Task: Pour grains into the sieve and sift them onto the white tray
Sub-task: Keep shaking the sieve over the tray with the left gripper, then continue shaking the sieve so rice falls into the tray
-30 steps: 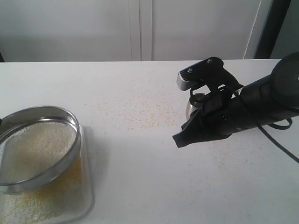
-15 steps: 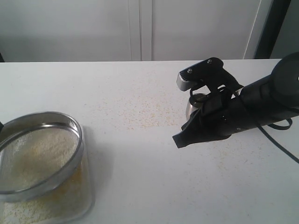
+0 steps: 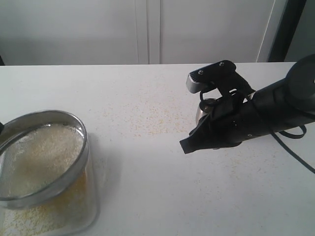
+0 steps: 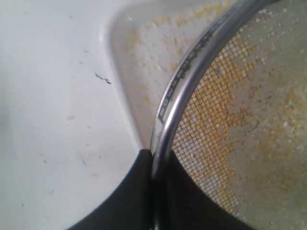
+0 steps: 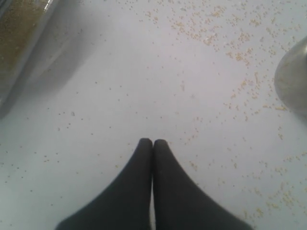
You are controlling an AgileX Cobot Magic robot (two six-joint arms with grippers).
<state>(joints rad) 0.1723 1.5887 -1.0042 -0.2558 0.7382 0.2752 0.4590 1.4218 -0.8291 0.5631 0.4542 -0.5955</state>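
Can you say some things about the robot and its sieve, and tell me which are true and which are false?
1. The left gripper pinches the rim of the sieve. True.
2. The right gripper is holding the steel cup. False: it is shut on nothing, and the cup stands apart from it on the table.
3. The sieve is held over the white tray. True.
4. The sieve is empty. False: grains lie in it.
5. No grains have spilled on the table. False: loose grains lie scattered over it.
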